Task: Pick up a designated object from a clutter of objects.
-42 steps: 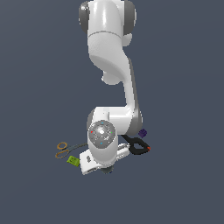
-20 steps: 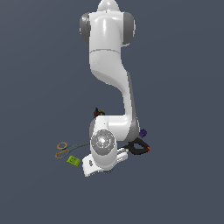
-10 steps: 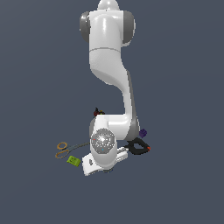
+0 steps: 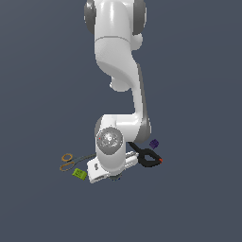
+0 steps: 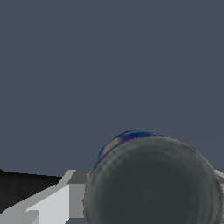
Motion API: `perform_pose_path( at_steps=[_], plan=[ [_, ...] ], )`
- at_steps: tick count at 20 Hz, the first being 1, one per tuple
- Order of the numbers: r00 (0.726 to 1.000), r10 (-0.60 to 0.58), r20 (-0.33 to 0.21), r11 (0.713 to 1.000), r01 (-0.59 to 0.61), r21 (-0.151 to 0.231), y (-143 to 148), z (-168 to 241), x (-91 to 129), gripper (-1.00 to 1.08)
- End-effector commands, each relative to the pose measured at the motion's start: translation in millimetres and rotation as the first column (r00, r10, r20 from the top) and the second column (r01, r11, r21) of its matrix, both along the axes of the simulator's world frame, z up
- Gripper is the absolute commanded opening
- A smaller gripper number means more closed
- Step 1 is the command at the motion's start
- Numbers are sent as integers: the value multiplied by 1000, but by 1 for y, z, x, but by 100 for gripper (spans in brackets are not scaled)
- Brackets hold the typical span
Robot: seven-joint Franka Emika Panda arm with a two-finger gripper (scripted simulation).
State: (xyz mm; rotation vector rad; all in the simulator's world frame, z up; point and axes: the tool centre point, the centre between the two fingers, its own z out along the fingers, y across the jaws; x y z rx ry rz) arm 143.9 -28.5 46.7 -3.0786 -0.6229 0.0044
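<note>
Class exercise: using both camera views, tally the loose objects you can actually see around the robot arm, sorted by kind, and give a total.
Scissors: 1
Green block: 1
Black spring clamp: 1
Purple cube: 1
Grey can with blue band: 1
Total: 5

Plain dark grey-blue ground [image 4: 198, 198], seemingly evenly lit

Scissors [image 4: 71, 160] left of clamp [image 4: 147, 157]
</note>
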Motion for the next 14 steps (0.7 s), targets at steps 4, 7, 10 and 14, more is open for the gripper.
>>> perform_pose_path(
  at_steps=[4,7,10,14],
  plan=[
    [1000,0,2,1000,0,-1,-3,34,-19,-100],
    [1000,0,2,1000,0,-1,-5,57,-33,-100],
    [1000,0,2,1000,0,-1,-8,80,-46,-100],
    [1000,0,2,1000,0,-1,-10,112,-65,-100]
  ],
)
